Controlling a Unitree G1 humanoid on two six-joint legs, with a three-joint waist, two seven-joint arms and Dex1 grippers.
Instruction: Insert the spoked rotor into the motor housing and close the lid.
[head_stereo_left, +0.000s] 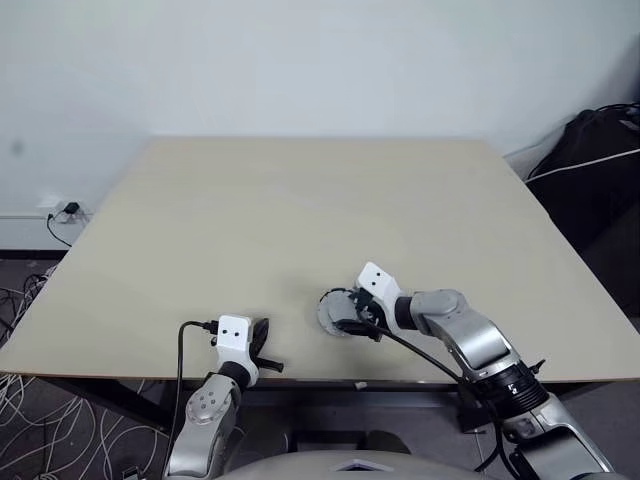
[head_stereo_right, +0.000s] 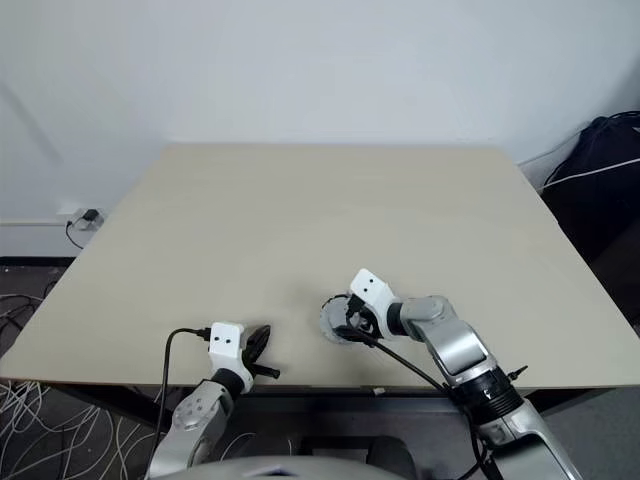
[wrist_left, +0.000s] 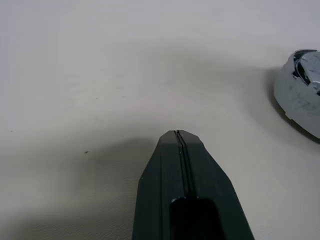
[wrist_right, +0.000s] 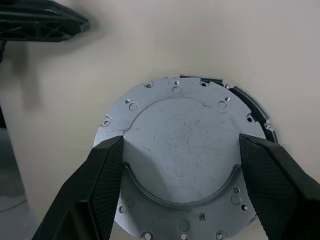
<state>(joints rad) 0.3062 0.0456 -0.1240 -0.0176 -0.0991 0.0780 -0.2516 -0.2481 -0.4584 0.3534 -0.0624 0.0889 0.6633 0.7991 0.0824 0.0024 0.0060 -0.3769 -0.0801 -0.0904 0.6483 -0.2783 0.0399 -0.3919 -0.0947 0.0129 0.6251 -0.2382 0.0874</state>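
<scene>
R gripper: jaws spread wide, one black finger on each side of the lid's raised middle, over the lid. Can't tell if they squeeze it. Lid lies flat, plain grey side up, on top of a dark round part whose edge peeks out one side, prob the motor housing. All this sits near the front edge of the table. L gripper: jaws pressed together, holding nothing, just beside the lid, at the front edge.
</scene>
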